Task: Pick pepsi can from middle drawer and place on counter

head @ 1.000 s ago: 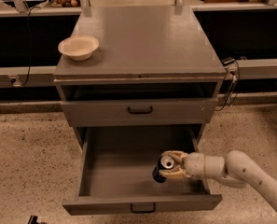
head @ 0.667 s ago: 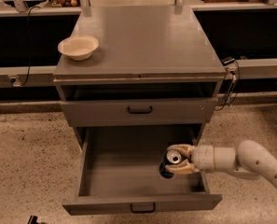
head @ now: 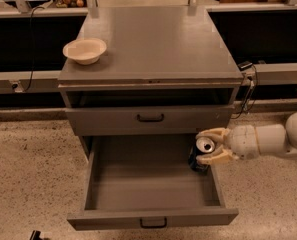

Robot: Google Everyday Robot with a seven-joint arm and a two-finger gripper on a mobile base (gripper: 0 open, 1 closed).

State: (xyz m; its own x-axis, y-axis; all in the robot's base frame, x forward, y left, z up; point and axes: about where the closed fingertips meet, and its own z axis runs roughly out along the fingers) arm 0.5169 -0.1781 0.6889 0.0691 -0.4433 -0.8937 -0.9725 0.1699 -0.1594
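The pepsi can (head: 200, 154), dark blue with a silver top, is held upright between the cream fingers of my gripper (head: 208, 146). It hangs above the right rear corner of the open middle drawer (head: 153, 186), a wide grey tray pulled out towards the front. The gripper comes in from the right on a white arm (head: 268, 140) and is shut on the can. The counter (head: 153, 41), a flat grey cabinet top, lies above and behind the can.
A cream bowl (head: 84, 50) sits on the counter's left side. A closed drawer with a black handle (head: 150, 118) is just above the open one. A cable and plug (head: 247, 84) hang at the cabinet's right side. Speckled floor surrounds the cabinet.
The gripper has lifted the can up and to the right, from the drawer's floor to above its right rear corner. The arm has drawn back to the right.
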